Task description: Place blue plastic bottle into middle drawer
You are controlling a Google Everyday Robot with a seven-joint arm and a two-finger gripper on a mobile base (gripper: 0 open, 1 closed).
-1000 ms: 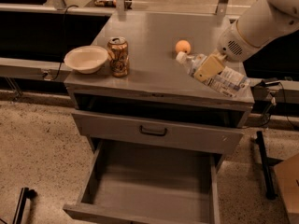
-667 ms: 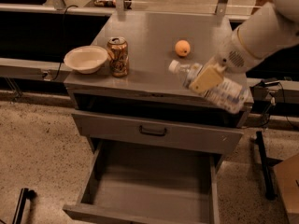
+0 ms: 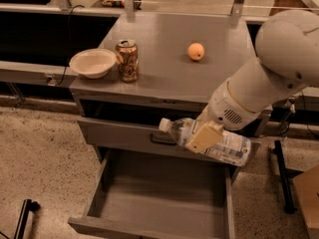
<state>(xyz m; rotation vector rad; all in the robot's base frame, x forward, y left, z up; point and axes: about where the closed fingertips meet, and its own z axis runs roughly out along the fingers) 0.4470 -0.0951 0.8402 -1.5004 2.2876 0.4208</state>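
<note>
Camera view shows our gripper (image 3: pixel 199 134) above the open middle drawer (image 3: pixel 164 203), its fingers (image 3: pixel 203 138) squeezed around the blue plastic bottle (image 3: pixel 230 148), lying sideways. We think it is light, smooth and squashy, so holding its middle is best.

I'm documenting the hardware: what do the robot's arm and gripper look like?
The arm is smooth white plastic: a big rounded shell at the upper joint, tapering to a round wrist with a small slotted vent. No cables or sleeves show. The gripper, clamped on the blue plastic bottle above the open middle drawer, shows a flat pale-yellow finger.
</note>
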